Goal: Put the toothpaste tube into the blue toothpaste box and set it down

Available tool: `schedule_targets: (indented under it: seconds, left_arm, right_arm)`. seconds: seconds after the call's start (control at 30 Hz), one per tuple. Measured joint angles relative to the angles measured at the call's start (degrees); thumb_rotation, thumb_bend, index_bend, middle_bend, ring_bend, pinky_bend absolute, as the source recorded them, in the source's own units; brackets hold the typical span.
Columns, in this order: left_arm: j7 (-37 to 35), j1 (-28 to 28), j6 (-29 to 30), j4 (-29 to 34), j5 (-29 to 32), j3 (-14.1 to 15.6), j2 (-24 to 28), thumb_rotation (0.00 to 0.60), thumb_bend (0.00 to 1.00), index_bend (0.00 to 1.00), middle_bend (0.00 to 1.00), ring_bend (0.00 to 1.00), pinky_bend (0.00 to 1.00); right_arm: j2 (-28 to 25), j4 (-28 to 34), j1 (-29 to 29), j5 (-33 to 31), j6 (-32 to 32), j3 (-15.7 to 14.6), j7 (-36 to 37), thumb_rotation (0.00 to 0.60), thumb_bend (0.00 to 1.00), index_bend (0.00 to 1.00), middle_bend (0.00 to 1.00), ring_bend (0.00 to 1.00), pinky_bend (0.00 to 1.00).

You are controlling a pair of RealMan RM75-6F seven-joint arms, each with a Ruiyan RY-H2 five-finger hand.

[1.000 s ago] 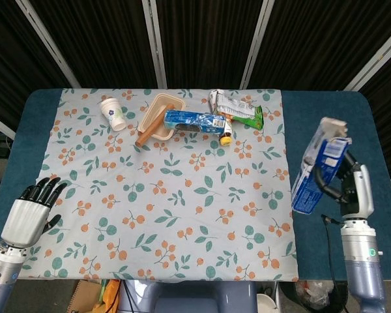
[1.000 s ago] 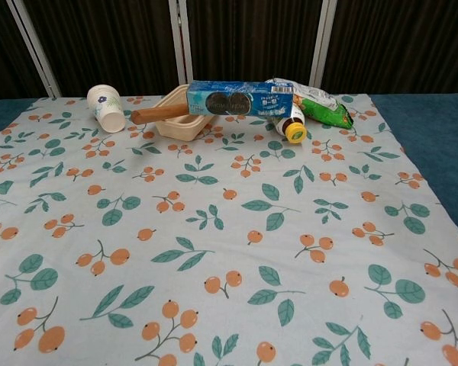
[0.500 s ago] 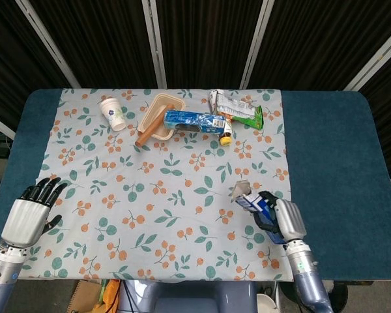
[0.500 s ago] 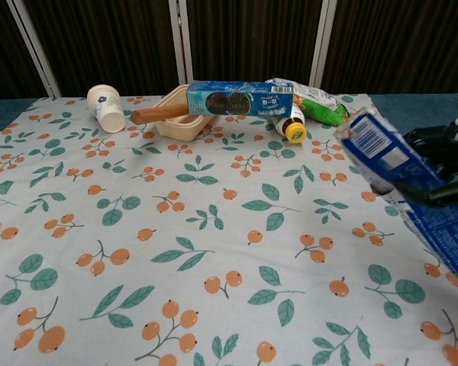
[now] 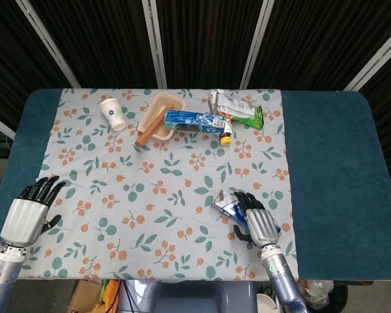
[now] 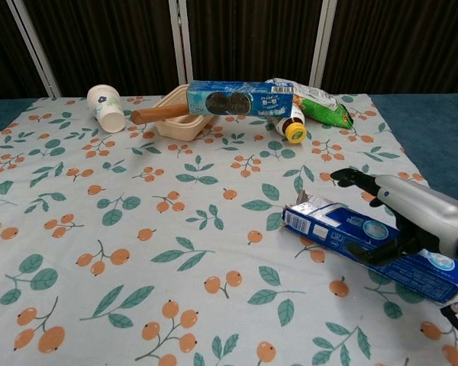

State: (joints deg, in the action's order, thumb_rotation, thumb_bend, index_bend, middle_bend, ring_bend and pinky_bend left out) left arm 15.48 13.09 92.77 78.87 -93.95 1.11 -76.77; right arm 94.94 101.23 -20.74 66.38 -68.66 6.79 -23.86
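The blue toothpaste box (image 5: 225,206) (image 6: 343,229) lies flat on the flowered cloth at the front right, its opened flap end pointing left. My right hand (image 5: 259,225) (image 6: 416,217) is open over its right half, having let go, fingers over the top and thumb toward the near side. No toothpaste tube shows on its own in either view; the inside of the box is hidden. My left hand (image 5: 27,212) hovers at the table's front left edge, off the cloth, fingers spread and holding nothing.
Along the back of the cloth stand a paper cup (image 5: 112,113) (image 6: 107,107), a beige tray (image 5: 158,117) with a wooden roller, a long blue box (image 5: 194,120) (image 6: 240,97), a yellow-capped bottle (image 5: 226,138) and a green snack bag (image 5: 238,111).
My right hand has brought the blue box from upright at the table's right side down and leftward onto the cloth, where it now lies flat. The left hand has barely moved.
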Motion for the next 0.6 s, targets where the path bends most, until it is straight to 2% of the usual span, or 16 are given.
schedule_targets:
  seconds: [0.2, 0.37, 0.53, 0.6]
  left_arm:
    - [-0.3, -0.7, 0.1, 1.9, 0.2, -0.1, 0.9, 0.600, 0.01, 0.15, 0.10, 0.13, 0.26]
    - [-1.7, -1.9, -0.4, 5.5, 1.3, 0.4, 2.9, 0.600, 0.01, 0.10, 0.05, 0.08, 0.21]
    - [-4.0, -3.6, -1.4, 10.3, 3.2, 1.5, 6.0, 0.600, 0.00, 0.06, 0.02, 0.06, 0.18]
    - [-4.7, -4.6, -1.4, 11.9, 3.5, 2.0, 7.4, 0.600, 0.00, 0.05, 0.01, 0.05, 0.16]
  right_arm:
    - [-3.9, 5.1, 0.0, 0.8, -1.9, -0.2, -3.5, 0.600, 0.38, 0.00, 0.07, 0.00, 0.12]
    - [-12.4, 7.4, 1.6, 3.9, -4.3, -1.9, -4.7, 0.600, 0.38, 0.00, 0.06, 0.00, 0.11]
    - [-23.0, 5.7, 4.9, 12.3, -8.6, -5.8, -2.9, 0.600, 0.38, 0.00, 0.03, 0.00, 0.09]
    - [-25.2, 3.2, 6.4, 16.4, -11.2, -7.4, -1.2, 0.600, 0.38, 0.00, 0.03, 0.00, 0.09]
